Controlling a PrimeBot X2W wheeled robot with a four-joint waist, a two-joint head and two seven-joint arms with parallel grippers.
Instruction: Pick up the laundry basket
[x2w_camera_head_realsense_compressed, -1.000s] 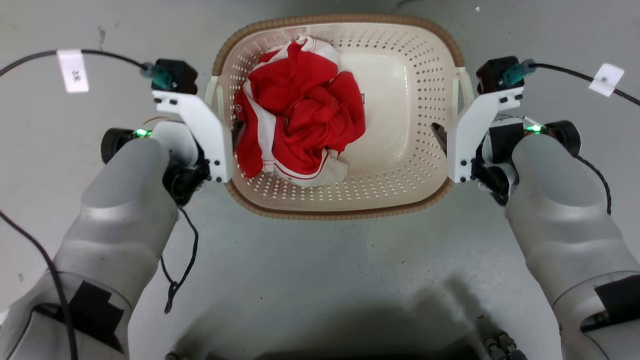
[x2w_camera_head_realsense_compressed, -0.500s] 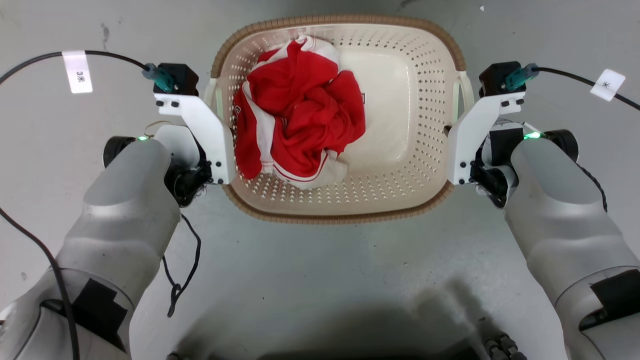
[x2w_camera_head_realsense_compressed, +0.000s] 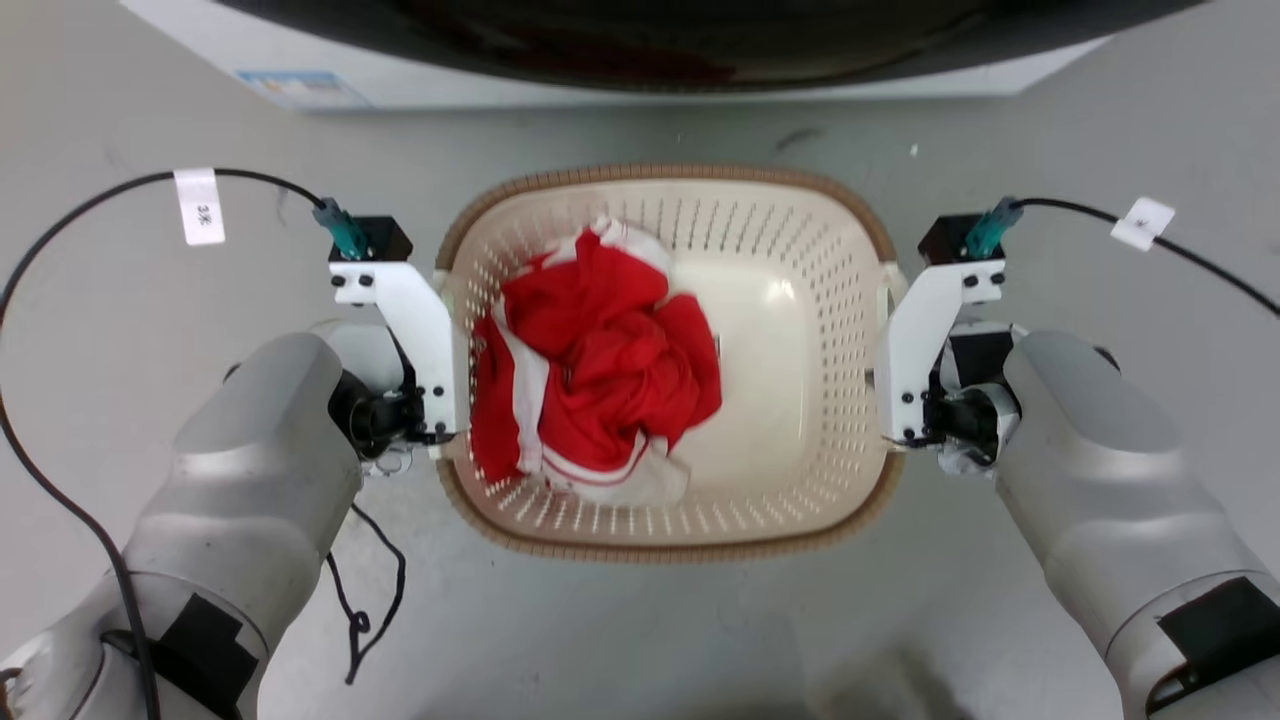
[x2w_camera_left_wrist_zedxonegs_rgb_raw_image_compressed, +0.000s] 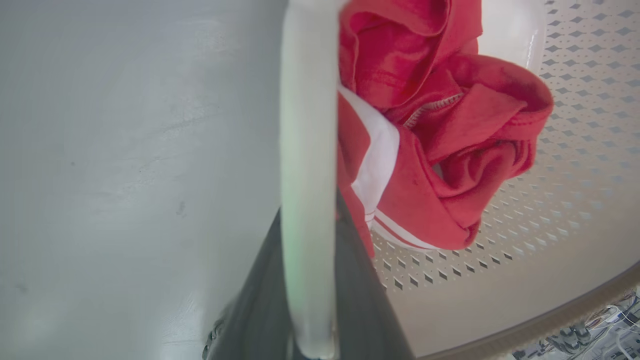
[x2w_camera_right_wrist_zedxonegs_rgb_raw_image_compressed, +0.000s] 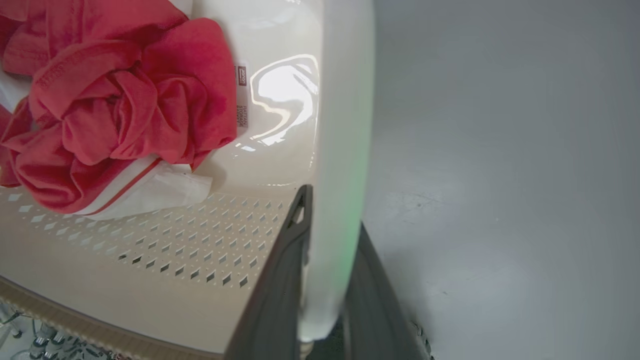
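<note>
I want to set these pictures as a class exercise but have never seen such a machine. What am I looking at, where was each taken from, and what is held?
This is a two-armed robot. The picture showing both arms comes from a camera on its head, looking down at a grey floor; the pale shapes at either side are its forearms. The other two come from cameras on its wrists, looking along each pincer's dark fingers. Between the arms is a cream basket holding a red and white garment. The left pincer and the right pincer are each shut on a white side handle of the basket.
</note>
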